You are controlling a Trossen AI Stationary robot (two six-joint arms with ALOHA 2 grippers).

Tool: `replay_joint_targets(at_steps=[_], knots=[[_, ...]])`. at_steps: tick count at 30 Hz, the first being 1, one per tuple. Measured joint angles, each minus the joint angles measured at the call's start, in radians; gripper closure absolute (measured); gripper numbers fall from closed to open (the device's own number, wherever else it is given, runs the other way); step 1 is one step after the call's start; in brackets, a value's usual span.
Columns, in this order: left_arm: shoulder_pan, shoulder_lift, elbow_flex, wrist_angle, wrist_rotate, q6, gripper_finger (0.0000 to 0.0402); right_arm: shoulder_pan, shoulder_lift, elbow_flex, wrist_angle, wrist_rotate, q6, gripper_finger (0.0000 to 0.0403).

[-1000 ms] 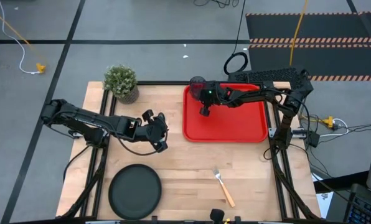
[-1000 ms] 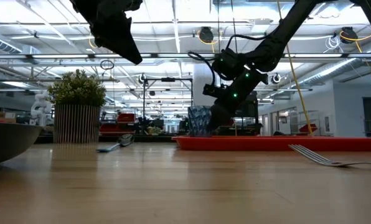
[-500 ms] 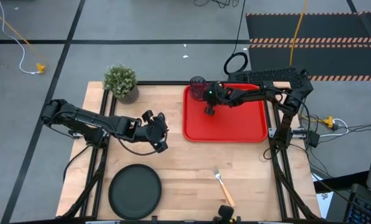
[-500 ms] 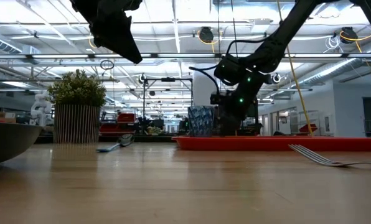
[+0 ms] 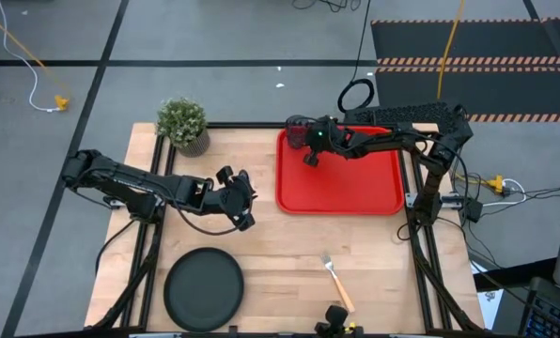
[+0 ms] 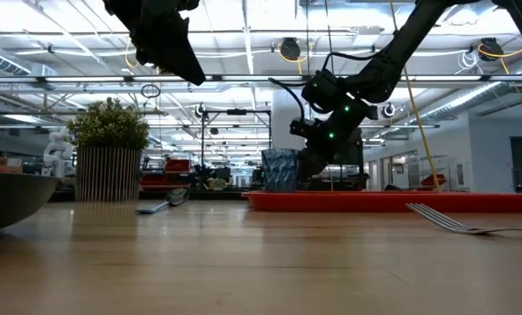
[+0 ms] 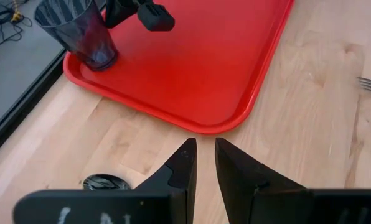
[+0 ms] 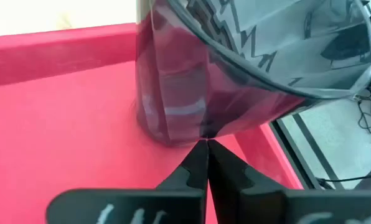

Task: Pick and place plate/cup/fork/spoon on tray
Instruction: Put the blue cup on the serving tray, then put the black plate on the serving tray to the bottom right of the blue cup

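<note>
the cup stands upright in the tray at its 11 o'clock corner, close against the rim on two sides. the right gripper sits over the tray just beside the cup on its 5 o'clock side, jaws pressed together, apparently just clear of the cup wall, though the wrist view is too close to be sure. the rest of the tray floor is bare red.

the left gripper hangs above the table off the tray's 9 o'clock edge, jaws nearly closed with a narrow gap, gripping nothing.

the plate lies at the table's 7 o'clock, near the front edge. the fork lies at 5 o'clock, well apart from the tray. the spoon lies on the table between the potted plant and the tray in the low view.
</note>
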Motion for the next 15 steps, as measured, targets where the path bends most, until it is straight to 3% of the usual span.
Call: replay_joint_targets(at_steps=[15], knots=[[-0.008,0.000,0.000,0.000,0.000,-0.018,0.0339,0.017,-0.018,0.000,-0.054,-0.078,0.034,0.0403]])
